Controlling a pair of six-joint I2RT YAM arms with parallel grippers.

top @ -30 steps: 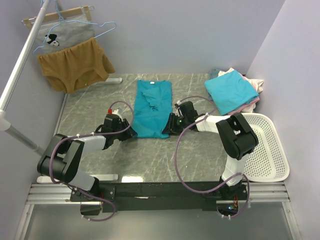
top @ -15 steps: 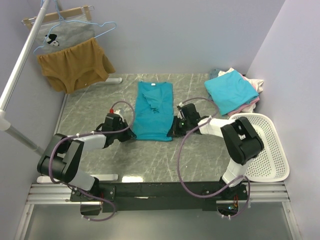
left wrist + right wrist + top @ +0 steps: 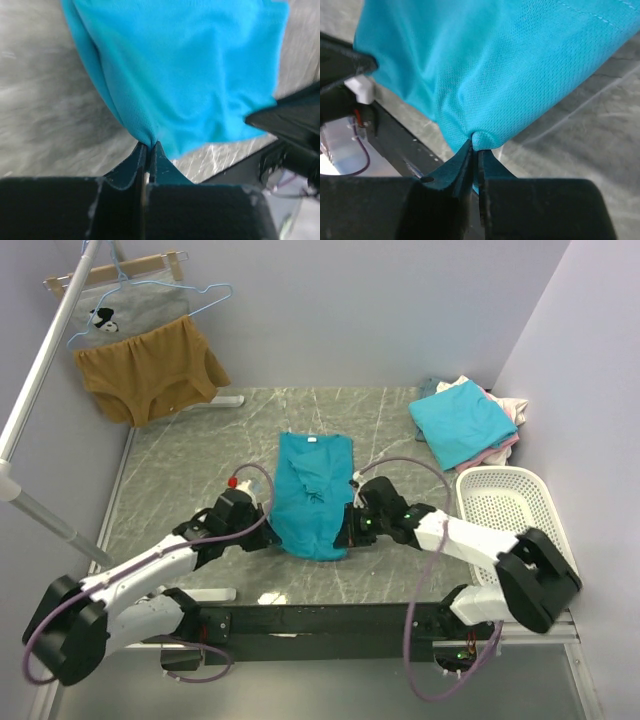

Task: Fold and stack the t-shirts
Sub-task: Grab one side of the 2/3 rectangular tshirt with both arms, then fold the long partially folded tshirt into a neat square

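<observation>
A teal t-shirt [image 3: 312, 492], folded lengthwise into a long strip, lies in the middle of the table, collar at the far end. My left gripper [image 3: 268, 532] is shut on its near left corner, and the cloth [image 3: 180, 75] is pinched between the jaws in the left wrist view. My right gripper [image 3: 345, 530] is shut on the near right corner, the cloth [image 3: 495, 75] bunched at the fingertips. The near edge sags between the two grippers. A lighter turquoise t-shirt [image 3: 460, 422] lies folded on top of a stack at the far right, with pink and white cloth [image 3: 508, 410] beneath it.
A white mesh basket [image 3: 510, 515] stands at the right edge. A mustard-brown garment [image 3: 150, 370] and a grey printed one [image 3: 125, 312] hang on hangers from a rail [image 3: 45, 360] at the far left. The black arm mount [image 3: 330, 620] runs along the near edge.
Both grippers have pulled toward the near edge of the table, dragging the teal t-shirt with them by its near corners. The shirt's collar end has slid nearer.
</observation>
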